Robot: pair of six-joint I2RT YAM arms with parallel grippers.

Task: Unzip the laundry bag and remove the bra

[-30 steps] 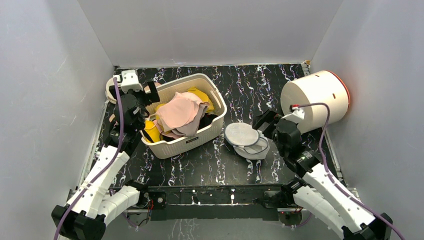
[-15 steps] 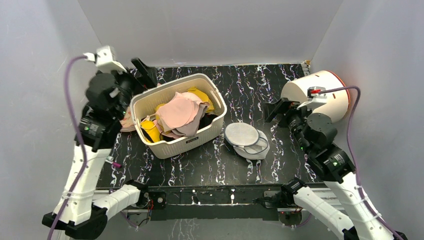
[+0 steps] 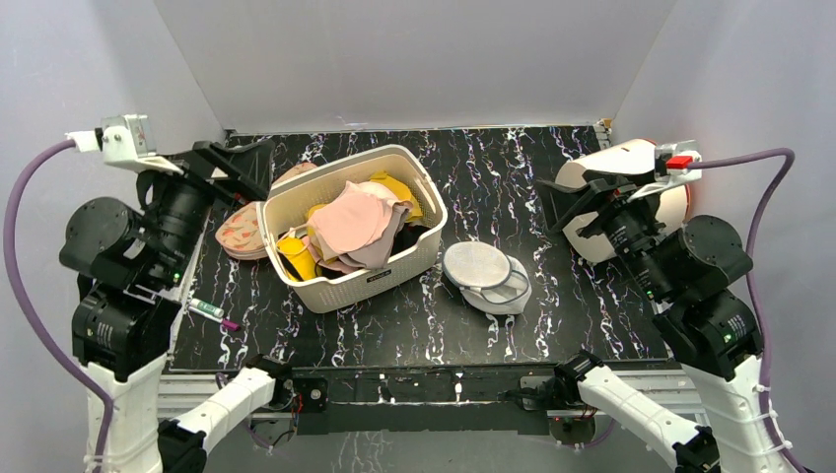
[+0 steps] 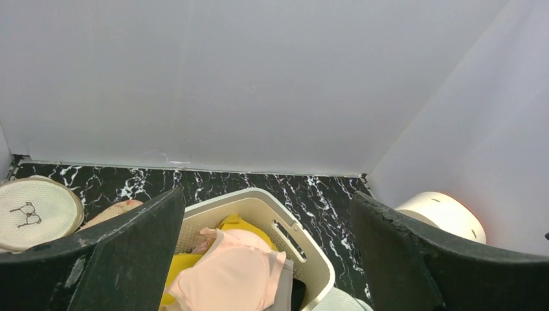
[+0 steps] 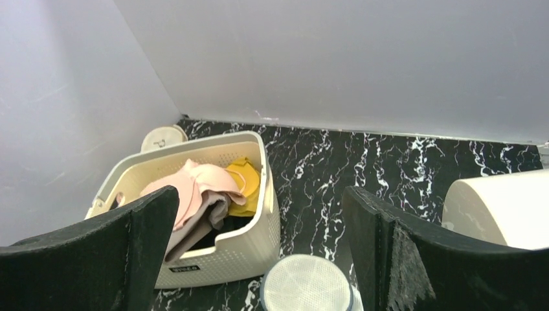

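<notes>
While left end effector (image 3: 237, 168) and right end effector (image 3: 577, 204) gape empty, unzipping seems unstarted.
Next: reach the laundry bag (image 3: 485, 276) and find its zip.

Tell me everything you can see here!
Table: one, black marble, under everything.
Basket: one, cream, left of the middle.
Bra: one, pale pink, top of the basket's pile.
Yellow clothing: some, bright yellow, in the basket.
Laundry bag: one, whitish mesh, right of the basket.
Patterned disc: one, pink, left of the basket.
Disc with bra symbol: one, cream, far left corner.
Drum: one, cream, on its side, far right.
Pen: one, green and pink, near the left edge.
Left gripper: one, black, open, raised at left.
Right gripper: one, black, open, raised at right.
</notes>
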